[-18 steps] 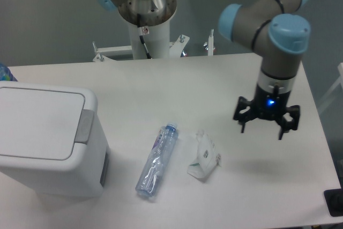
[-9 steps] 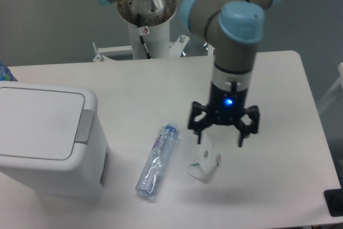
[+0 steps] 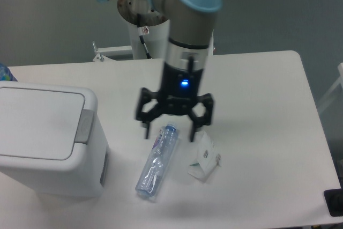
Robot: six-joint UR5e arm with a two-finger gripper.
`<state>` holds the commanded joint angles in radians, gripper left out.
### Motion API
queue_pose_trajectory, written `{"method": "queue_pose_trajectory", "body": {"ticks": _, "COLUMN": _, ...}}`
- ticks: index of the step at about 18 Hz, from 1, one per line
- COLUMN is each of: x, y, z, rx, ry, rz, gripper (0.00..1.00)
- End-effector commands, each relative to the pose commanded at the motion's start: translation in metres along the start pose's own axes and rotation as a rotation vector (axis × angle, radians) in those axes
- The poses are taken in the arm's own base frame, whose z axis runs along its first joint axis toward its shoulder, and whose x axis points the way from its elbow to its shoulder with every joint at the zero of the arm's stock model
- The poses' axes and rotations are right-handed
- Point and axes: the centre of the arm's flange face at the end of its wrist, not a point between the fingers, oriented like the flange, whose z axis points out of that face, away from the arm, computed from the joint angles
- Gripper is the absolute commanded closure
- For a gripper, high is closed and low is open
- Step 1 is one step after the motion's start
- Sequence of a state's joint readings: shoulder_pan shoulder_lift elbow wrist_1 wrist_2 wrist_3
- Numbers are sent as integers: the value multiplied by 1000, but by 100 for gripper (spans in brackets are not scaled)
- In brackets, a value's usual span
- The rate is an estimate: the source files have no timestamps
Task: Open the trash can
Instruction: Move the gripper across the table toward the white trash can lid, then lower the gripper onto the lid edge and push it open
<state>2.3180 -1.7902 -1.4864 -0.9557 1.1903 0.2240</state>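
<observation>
The trash can stands at the left edge of the counter, lid shut. It looks rigid and light; pressing the grey push tab should release it. The gripper hangs with jaws spread, empty, over a crushed bottle, beside a crumpled carton. Neither blocks the tab.

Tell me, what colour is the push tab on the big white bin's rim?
Grey push tab, against the boxy white plastic bin; the fixed camera shows it.

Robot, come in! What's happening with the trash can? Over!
Gripper open, empty, hovering over the bottle. Trash can lid shut, grey tab untouched. Crumpled carton lying beside the bottle.
</observation>
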Motion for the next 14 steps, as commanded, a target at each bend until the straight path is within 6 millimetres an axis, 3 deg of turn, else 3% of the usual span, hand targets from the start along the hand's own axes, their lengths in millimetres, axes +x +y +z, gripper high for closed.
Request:
{"method": "queue_pose_trajectory", "body": {"ticks": 5, "x": 33, "y": 12, "z": 7, "rx": -24, "ry": 23, "rz": 34, "gripper": 0}}
{"method": "queue_pose_trajectory", "body": {"ticks": 14, "x": 49, "y": 23, "z": 15, "rx": -51, "ry": 14, "rz": 55, "gripper": 0}}
